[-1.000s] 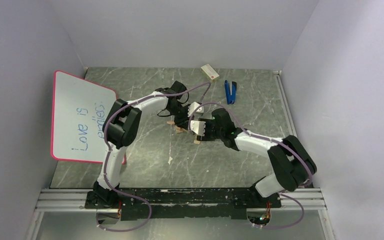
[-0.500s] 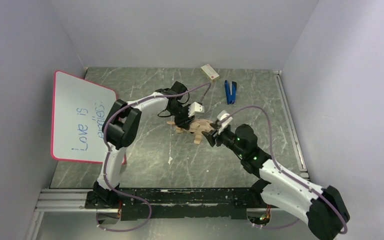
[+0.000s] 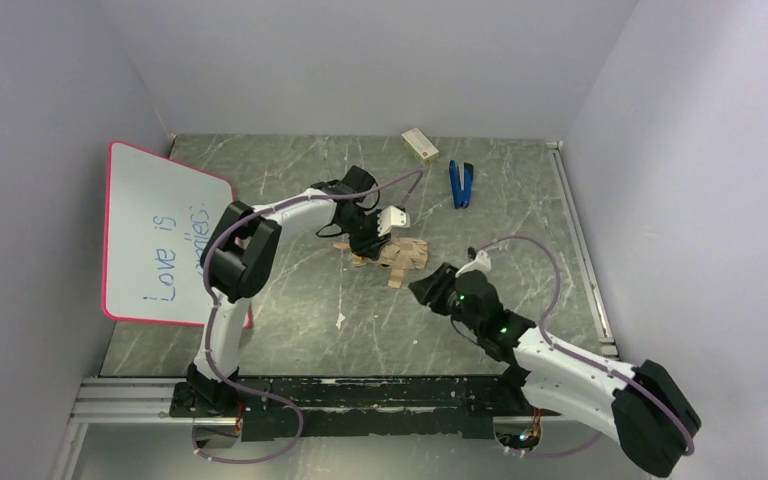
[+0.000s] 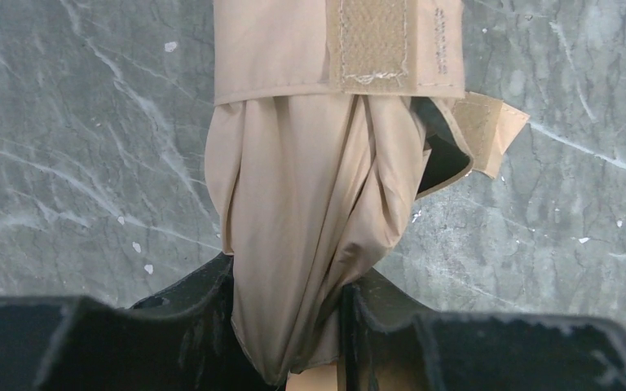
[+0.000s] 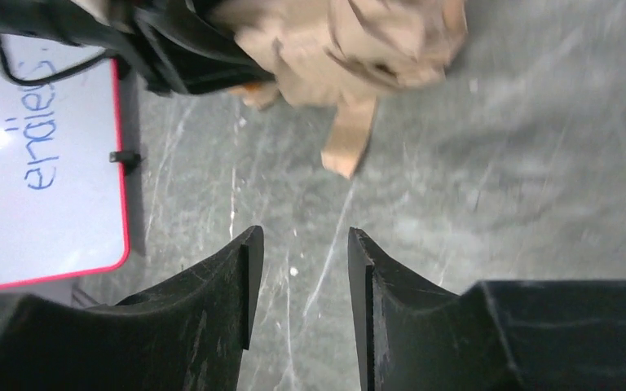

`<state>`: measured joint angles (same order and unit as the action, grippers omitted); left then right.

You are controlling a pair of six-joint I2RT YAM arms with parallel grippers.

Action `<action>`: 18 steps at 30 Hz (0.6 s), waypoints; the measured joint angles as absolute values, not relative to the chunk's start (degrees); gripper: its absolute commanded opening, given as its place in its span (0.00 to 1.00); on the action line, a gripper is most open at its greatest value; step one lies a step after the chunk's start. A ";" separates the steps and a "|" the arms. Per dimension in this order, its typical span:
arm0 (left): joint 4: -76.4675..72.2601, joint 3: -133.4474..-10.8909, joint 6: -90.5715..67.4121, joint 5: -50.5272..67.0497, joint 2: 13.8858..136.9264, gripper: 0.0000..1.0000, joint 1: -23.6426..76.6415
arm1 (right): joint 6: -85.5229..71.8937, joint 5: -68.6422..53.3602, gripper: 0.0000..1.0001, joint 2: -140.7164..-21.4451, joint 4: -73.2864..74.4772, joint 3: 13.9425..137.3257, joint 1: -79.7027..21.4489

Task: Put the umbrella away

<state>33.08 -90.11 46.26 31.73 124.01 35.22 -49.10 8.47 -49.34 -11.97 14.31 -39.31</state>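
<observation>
Left arm: rises from its base, elbow high beside the whiteboard, forearm angled rightward over the table, wrist tipped down.
Left pincer: clamped on the umbrella; bunched tan fabric fills the gap between its black fingers.
Umbrella: lies on the table, stretching straight ahead of the left pincer; its strap wraps the bundle farther ahead.
Right arm: low and stretched out, forearm slanting forward-left, wrist aimed at the umbrella.
Right pincer: jaws parted, nothing between them; the umbrella sits ahead of its tips, apart from them; the whiteboard lies off to its left.
</observation>
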 measured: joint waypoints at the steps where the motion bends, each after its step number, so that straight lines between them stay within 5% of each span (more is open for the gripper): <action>1: 32.40 -89.54 46.00 31.38 123.70 0.05 35.35 | -52.73 9.72 0.46 -50.74 -11.99 13.58 -40.86; 9: 30.22 -87.59 45.45 29.32 122.54 0.05 35.86 | -74.91 20.67 0.47 -62.48 -12.53 16.16 -52.90; 18: 27.97 -85.41 45.36 26.65 121.16 0.05 36.40 | -90.02 29.98 0.43 -70.63 -8.82 19.00 -54.35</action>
<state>27.97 -85.41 45.36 26.65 121.16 36.40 -90.02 29.98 -70.63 -8.82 19.00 -54.35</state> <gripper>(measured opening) 0.365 0.440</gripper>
